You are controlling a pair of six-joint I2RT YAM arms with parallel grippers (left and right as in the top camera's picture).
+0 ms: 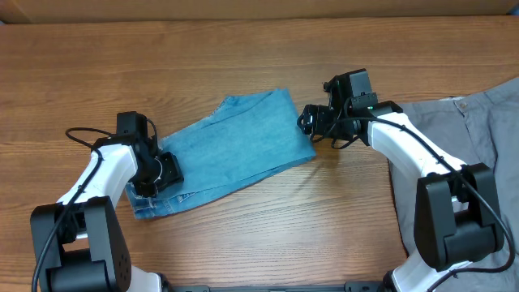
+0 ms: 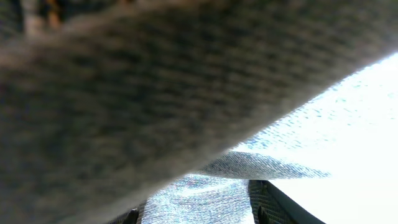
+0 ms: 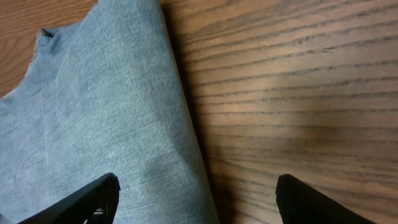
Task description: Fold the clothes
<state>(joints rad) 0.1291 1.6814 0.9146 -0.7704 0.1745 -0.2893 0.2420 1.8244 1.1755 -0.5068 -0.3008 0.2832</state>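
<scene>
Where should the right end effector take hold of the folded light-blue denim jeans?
Grip the folded light-blue denim jeans at their straight right-hand edge, coming from the wooden table side: it lies flat there, and the open right end effector straddles it.

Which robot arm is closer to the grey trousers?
Right. The right arm stands just beside the grey trousers; the left arm is far across the table, at the jeans' other end.

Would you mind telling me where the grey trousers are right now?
In the overhead view, the grey trousers lie at the far right edge of the table, beside the right arm, well apart from the folded jeans at centre.
</scene>
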